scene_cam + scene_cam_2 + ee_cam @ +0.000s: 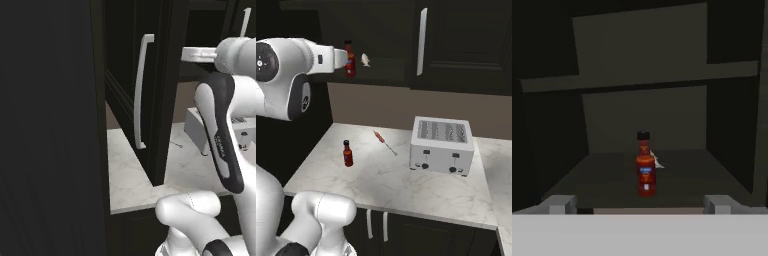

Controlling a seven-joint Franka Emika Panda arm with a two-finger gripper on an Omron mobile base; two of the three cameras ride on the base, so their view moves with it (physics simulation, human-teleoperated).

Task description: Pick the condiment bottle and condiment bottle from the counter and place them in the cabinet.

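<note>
End effector [640,205]: jaws spread wide, gripping nothing, facing into the open cabinet [662,100].
Shelf bottle [645,167]: red, upright on the cabinet shelf, apart from the fingers; looks placed and released.
Desk bottle [347,153]: second red bottle, upright near the desk's [406,185] left edge, not yet collected.
Toaster [442,145]: toward the desk's right side, well apart from it.
Next, likely: withdraw and fetch the desk bottle.
</note>
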